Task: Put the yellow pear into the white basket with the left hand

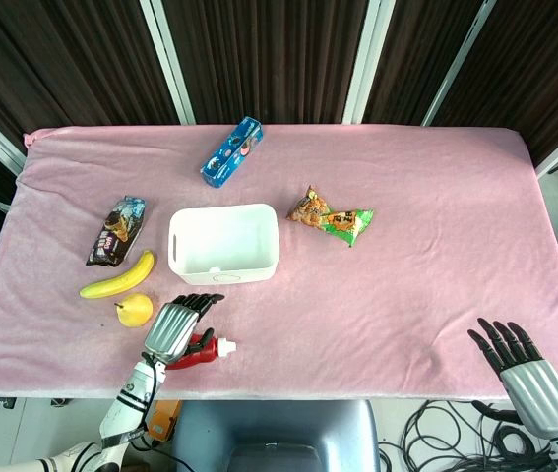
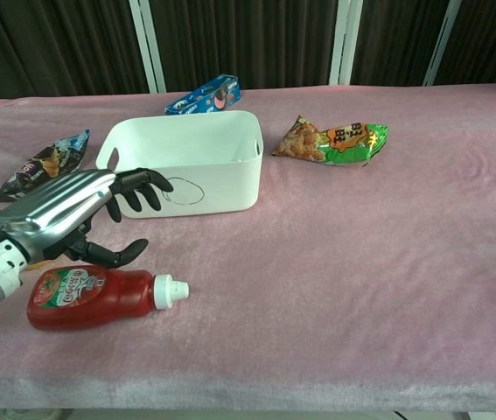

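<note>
The yellow pear (image 1: pixel 136 310) lies on the pink cloth near the front left, just below a banana (image 1: pixel 118 278). The white basket (image 1: pixel 227 271) stands empty to the pear's upper right; its front wall (image 2: pixel 221 175) faces the chest view. My left hand (image 1: pixel 175 326) hovers just right of the pear, fingers apart and pointing toward the basket, holding nothing. In the chest view this left hand (image 2: pixel 73 210) hides the pear. My right hand (image 1: pixel 520 359) is at the front right with fingers spread, empty.
A red ketchup bottle (image 2: pixel 99 296) lies under and beside my left hand. A dark snack bag (image 1: pixel 116 230) sits left of the basket, a blue cookie box (image 1: pixel 232 150) behind it, and an orange-green snack bag (image 1: pixel 331 216) to its right.
</note>
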`<state>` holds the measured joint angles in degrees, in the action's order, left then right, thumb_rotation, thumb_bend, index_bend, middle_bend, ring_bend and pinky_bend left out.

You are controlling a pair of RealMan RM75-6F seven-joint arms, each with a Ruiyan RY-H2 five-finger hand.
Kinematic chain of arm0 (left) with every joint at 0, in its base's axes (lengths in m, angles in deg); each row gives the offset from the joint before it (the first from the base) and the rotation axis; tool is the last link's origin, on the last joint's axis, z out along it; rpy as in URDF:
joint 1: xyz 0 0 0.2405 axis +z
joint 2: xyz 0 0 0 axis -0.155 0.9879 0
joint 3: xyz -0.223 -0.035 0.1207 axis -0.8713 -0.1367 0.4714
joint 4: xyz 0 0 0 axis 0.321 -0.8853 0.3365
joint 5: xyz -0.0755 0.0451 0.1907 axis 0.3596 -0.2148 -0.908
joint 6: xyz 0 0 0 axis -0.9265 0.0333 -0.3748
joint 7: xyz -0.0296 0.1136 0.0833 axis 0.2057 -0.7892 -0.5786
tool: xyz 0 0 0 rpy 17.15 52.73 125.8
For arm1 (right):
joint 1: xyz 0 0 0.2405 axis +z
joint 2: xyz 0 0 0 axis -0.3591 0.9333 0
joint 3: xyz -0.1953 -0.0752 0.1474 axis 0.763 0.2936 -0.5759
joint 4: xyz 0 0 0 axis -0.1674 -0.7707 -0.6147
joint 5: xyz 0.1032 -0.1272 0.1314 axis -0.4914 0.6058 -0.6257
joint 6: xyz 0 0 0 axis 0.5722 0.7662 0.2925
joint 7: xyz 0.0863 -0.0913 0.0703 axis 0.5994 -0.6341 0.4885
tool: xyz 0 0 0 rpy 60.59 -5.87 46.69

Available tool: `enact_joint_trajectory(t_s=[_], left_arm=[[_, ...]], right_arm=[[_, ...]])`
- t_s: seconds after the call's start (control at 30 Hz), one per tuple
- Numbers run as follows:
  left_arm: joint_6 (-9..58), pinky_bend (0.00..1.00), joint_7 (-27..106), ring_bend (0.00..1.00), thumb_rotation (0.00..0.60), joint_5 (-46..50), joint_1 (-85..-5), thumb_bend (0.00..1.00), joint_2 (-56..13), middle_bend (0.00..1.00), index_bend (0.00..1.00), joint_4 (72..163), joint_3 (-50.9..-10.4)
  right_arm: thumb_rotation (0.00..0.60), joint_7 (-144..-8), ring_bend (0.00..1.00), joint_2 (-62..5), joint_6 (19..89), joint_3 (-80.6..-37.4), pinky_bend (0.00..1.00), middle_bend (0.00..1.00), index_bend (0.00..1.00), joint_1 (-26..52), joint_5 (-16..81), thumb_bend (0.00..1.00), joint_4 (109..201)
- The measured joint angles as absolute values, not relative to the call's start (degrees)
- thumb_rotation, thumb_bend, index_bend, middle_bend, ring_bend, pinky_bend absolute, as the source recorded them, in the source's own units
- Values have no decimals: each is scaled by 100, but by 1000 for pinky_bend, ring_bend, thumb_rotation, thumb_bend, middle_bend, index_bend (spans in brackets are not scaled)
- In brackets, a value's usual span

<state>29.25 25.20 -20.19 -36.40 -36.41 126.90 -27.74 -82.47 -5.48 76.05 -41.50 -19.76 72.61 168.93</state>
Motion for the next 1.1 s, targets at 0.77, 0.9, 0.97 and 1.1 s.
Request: enact_joint_trajectory(t_s=[0.77, 0.9, 0.97, 1.1], left_arm=[[3120, 416, 2283, 281, 600, -1929, -3559, 402, -3425, 278, 208, 12728, -2777], [3185, 366, 2178, 202, 600, -1864, -3471, 394, -3239, 213, 167, 12809, -2752], [3166, 335, 2168, 163, 600, -1809, -3446, 386, -3143, 182, 146, 12854, -2743], [3129, 290, 2126, 116, 600, -1640, -3379, 381, -2935, 139, 117, 12926, -2739]], right_arm=[[600, -8360, 0, -554, 7536, -4163, 188, 0, 190, -1973, 7191, 101, 16929], [600, -8398, 0, -552, 7505, -4152, 188, 0, 190, -1968, 7193, 101, 16940], [600, -8405, 0, -551, 7492, -4150, 188, 0, 190, -1965, 7189, 101, 16941], [600, -8403, 0, -546, 7481, -4161, 188, 0, 190, -1959, 7165, 101, 16954]])
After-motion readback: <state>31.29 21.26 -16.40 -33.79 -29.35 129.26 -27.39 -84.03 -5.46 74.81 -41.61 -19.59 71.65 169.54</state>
